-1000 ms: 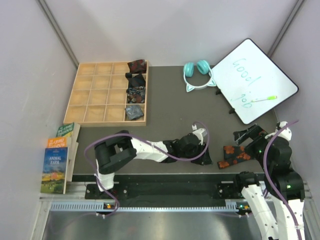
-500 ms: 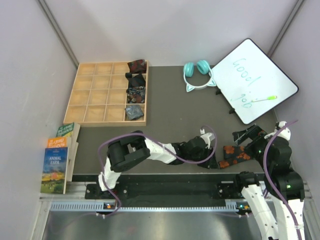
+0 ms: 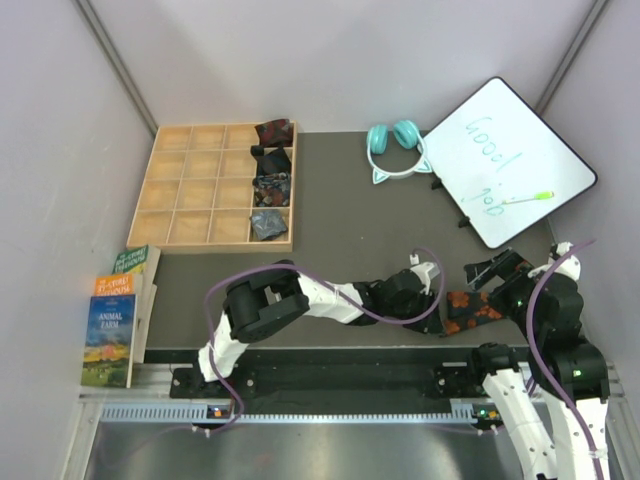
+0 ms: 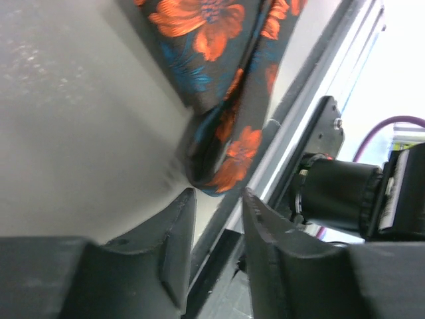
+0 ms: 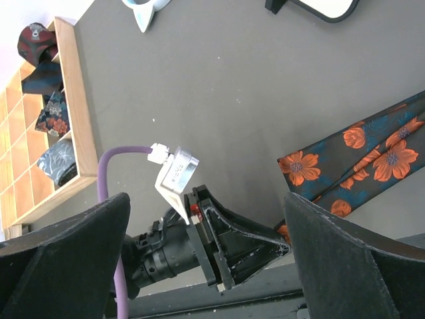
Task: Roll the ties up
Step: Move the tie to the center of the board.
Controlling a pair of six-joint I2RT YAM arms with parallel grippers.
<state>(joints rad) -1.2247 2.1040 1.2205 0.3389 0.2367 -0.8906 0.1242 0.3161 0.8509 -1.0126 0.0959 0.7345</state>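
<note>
Left wrist | your left gripper (image 4: pixel 217 199) is sliding up to the floral tie (image 4: pixel 222 143), jaws narrowing, nothing pinched yet | right gripper (image 5: pixel 206 197) is gaping empty | rolling is still waiting

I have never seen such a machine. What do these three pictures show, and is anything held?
Two robot arms stand at the near edge of a table. One picture looks down from above; two come from cameras on the wrists. On it lie an unrolled flowered tie, a wooden tray with four rolled ties in its right column, teal headphones and a whiteboard; books lie beside it, left. The left arm's jaws, slightly apart, are at the tie's end; the right arm's stand wide open. Neither holds anything.
</note>
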